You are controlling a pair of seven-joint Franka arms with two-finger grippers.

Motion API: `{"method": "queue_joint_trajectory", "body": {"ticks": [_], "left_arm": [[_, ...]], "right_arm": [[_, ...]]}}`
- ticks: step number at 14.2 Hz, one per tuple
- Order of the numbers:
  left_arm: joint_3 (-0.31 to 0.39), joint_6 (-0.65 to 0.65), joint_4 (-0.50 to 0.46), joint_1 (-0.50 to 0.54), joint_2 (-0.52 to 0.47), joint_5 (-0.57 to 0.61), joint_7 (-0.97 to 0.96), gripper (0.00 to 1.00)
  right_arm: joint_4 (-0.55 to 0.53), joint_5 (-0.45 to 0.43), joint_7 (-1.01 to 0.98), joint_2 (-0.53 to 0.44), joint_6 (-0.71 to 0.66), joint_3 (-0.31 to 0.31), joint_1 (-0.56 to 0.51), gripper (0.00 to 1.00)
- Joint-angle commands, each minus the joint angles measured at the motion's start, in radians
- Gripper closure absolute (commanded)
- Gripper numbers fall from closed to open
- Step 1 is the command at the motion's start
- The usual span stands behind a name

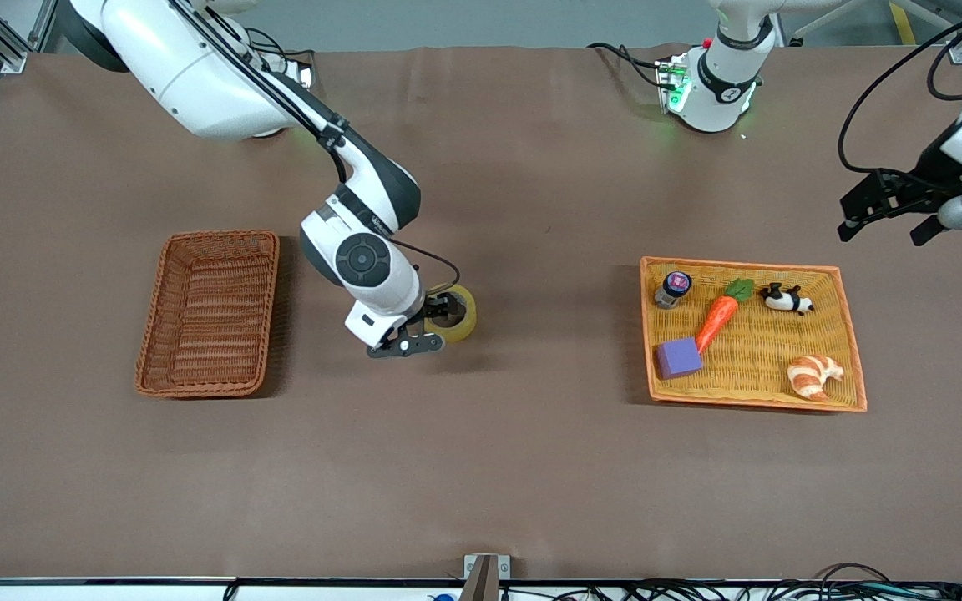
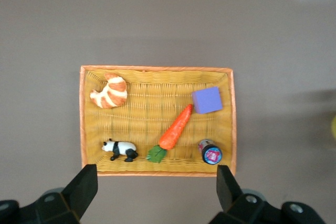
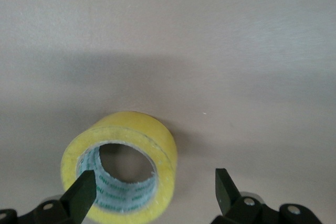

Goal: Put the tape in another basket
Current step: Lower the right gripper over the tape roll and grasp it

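The tape (image 1: pixel 458 314), a yellowish roll with a wide hollow core, lies on the brown table between the two baskets, closer to the reddish-brown wicker basket (image 1: pixel 212 317), which is empty. My right gripper (image 1: pixel 437 322) is low over the tape and open. In the right wrist view one fingertip (image 3: pixel 82 188) is at the core's rim and the other is outside the tape (image 3: pixel 123 177), so the gripper (image 3: pixel 153 192) straddles one wall of the roll. My left gripper (image 1: pixel 886 219) waits open and empty in the air at the left arm's end.
The wide orange-yellow basket (image 1: pixel 740 265) holds a carrot (image 1: pixel 719 313), a purple block (image 1: pixel 679 357), a croissant (image 1: pixel 813 376), a panda (image 1: pixel 786 298) and a small jar (image 1: pixel 673 288). It also shows in the left wrist view (image 2: pixel 157 69), past the left gripper (image 2: pixel 156 192).
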Motion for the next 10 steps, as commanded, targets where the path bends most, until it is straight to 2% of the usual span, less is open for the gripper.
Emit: {"method": "queue_joint_trajectory", "body": {"ticks": [1, 3, 10], "left_arm": [[-0.007, -0.076, 0.114, -0.014, 0.073, 0.037, -0.008, 0.00], [-0.007, -0.162, 0.220, -0.025, 0.140, 0.031, -0.011, 0.00], [-0.024, -0.173, 0.190, -0.025, 0.122, 0.028, -0.075, 0.00]], "right_arm": [[-0.054, -0.044, 0.024, -0.005, 0.055, 0.011, -0.004, 0.00], [-0.063, -0.071, 0.024, 0.014, 0.061, 0.009, -0.004, 0.00], [-0.074, -0.135, 0.050, 0.040, 0.119, 0.009, 0.009, 0.00]]}}
